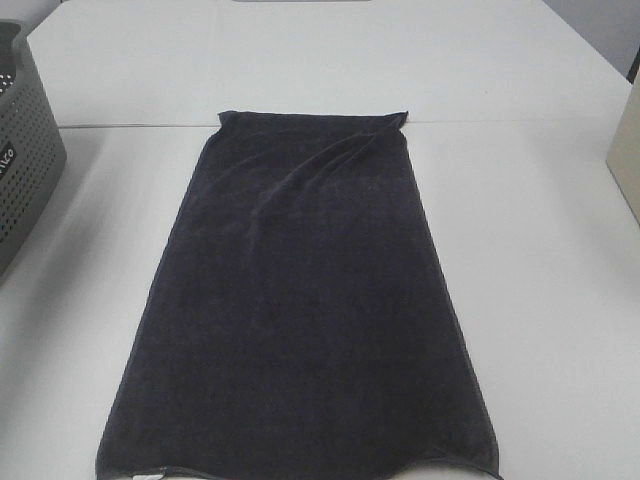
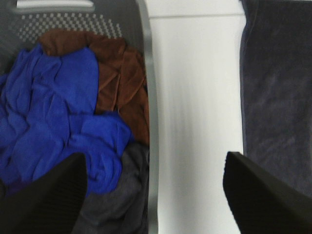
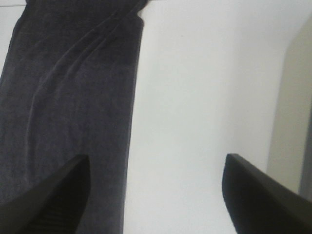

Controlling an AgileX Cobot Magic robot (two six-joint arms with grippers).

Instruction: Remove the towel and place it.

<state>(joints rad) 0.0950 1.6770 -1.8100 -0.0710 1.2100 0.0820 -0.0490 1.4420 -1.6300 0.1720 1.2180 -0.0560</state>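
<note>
A big white surface (image 1: 530, 300) fills the room. A thin line runs across it. A gray basket (image 1: 25, 150) with little holes stands at the left edge. The light is soft.

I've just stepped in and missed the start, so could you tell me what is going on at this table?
Nothing is being handled yet. The dark towel lies spread flat on the white table, untouched. Both grippers hover open: the left gripper over the rim of the grey basket, which holds blue, brown and grey cloths, and the right gripper over bare table beside the towel's edge.
</note>
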